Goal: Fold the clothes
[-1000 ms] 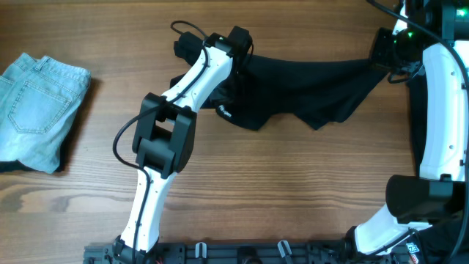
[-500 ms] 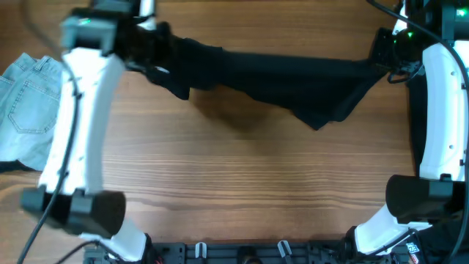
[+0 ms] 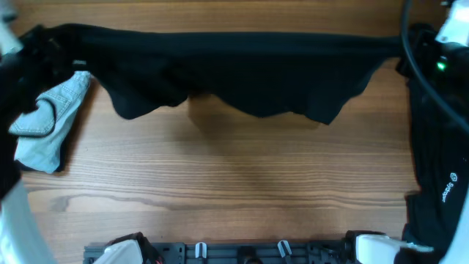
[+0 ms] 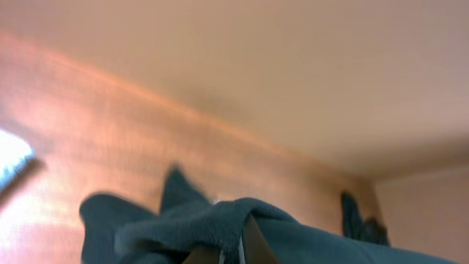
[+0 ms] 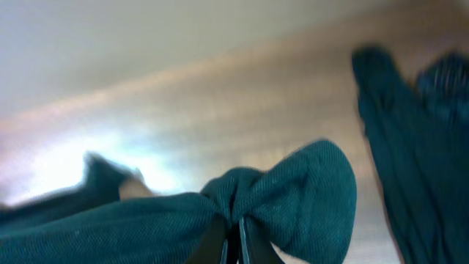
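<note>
A black garment hangs stretched in the air across the far side of the table, its lower edge drooping over the wood. My left gripper is shut on its left end, and the wrist view shows the fingers pinching bunched dark fabric. My right gripper is shut on the right end; its fingers pinch a fold of the cloth. A second black garment with white lettering lies along the right edge.
Folded light-blue jeans lie at the left, partly under the stretched garment's left end and my blurred left arm. The wooden table shows below the cloth. A black rail runs along the front edge.
My left gripper has swung far to the left and risen, pulling the black garment out into a long taut span. The right gripper has shifted slightly right and still holds its end.
</note>
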Motion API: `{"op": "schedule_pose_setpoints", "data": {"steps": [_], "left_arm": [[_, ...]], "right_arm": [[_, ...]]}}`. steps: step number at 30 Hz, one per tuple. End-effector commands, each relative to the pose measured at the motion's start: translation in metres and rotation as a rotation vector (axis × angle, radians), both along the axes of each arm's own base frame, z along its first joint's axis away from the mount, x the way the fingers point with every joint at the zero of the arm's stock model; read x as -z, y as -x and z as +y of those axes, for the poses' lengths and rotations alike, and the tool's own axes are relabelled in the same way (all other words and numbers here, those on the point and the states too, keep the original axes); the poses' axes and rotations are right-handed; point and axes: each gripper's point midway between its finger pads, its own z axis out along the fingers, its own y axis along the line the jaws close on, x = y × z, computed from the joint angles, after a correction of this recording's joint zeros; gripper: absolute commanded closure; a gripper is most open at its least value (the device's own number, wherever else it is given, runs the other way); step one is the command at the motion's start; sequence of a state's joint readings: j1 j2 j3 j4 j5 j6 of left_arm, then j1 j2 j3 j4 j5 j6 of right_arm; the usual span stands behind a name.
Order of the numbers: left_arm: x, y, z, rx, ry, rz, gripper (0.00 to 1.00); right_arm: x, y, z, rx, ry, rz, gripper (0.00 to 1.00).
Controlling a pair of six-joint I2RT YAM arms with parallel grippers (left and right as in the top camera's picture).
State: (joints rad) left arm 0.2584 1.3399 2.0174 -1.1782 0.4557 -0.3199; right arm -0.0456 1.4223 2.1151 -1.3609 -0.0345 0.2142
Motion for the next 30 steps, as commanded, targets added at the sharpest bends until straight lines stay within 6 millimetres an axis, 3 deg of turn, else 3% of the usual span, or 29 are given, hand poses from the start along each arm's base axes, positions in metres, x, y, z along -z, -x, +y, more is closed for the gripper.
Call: {"op": "schedule_pose_setpoints", "data": {"steps": [1,3,6,8,10,12,13,14,15,18,19,20,21,23,25,29,30], "left_arm": [[-0.056,0.035,0.017,-0.116,-0.051,-0.209,0.96],[-0.053,0.027,0.018,-0.111,-0.046,-0.197,0.96],[-0.029,-0.009,0.021,-0.067,-0.007,-0.120,0.96],[-0.008,-0.048,0.019,-0.027,0.006,-0.073,0.96],[0.016,-0.113,0.005,0.058,-0.021,-0.084,0.96],[0.023,-0.158,0.003,0.079,-0.025,-0.149,0.96],[0.020,-0.170,0.005,0.068,-0.008,-0.180,0.96],[0.011,-0.180,0.010,0.046,0.026,-0.227,0.96],[-0.012,-0.184,0.018,0.022,0.055,-0.316,0.96],[-0.076,-0.166,0.031,-0.007,0.061,-0.483,0.96],[-0.087,-0.157,0.030,0.012,0.060,-0.493,0.96],[-0.083,-0.144,0.019,0.063,0.073,-0.436,0.96],[-0.057,-0.136,0.010,0.098,0.097,-0.315,0.96],[-0.002,-0.121,-0.007,0.130,0.129,-0.078,0.96],[0.076,-0.093,-0.037,0.209,0.122,0.248,0.96],[0.207,-0.041,-0.062,0.218,-0.044,0.790,0.96],[0.239,-0.025,-0.065,0.222,-0.102,0.903,0.96]], "right_arm": [[-0.043,0.020,-0.015,0.051,0.074,-0.164,0.96],[-0.041,0.010,-0.015,0.037,0.093,-0.159,0.96],[0.002,-0.036,-0.006,-0.043,0.069,-0.029,0.96],[0.037,-0.077,0.001,-0.104,0.051,0.044,0.95],[0.058,-0.136,0.009,-0.170,0.027,0.000,0.96],[0.046,-0.175,0.016,-0.193,-0.009,-0.127,0.96],[0.032,-0.186,0.019,-0.200,-0.037,-0.202,0.96],[0.015,-0.193,0.022,-0.208,-0.052,-0.274,0.95],[-0.013,-0.197,0.023,-0.204,-0.071,-0.377,0.95],[-0.057,-0.186,0.013,-0.169,-0.048,-0.499,0.92],[-0.054,-0.181,0.009,-0.166,-0.019,-0.480,0.91],[-0.035,-0.175,0.008,-0.190,0.035,-0.400,0.87],[0.000,-0.167,0.003,-0.195,0.088,-0.261,0.81],[0.046,-0.152,-0.005,-0.185,0.122,-0.069,0.72],[0.115,-0.124,-0.011,-0.185,0.121,0.233,0.64],[0.204,-0.083,-0.005,-0.221,0.045,0.608,0.59],[0.220,-0.074,0.010,-0.266,-0.037,0.658,0.57]]}}
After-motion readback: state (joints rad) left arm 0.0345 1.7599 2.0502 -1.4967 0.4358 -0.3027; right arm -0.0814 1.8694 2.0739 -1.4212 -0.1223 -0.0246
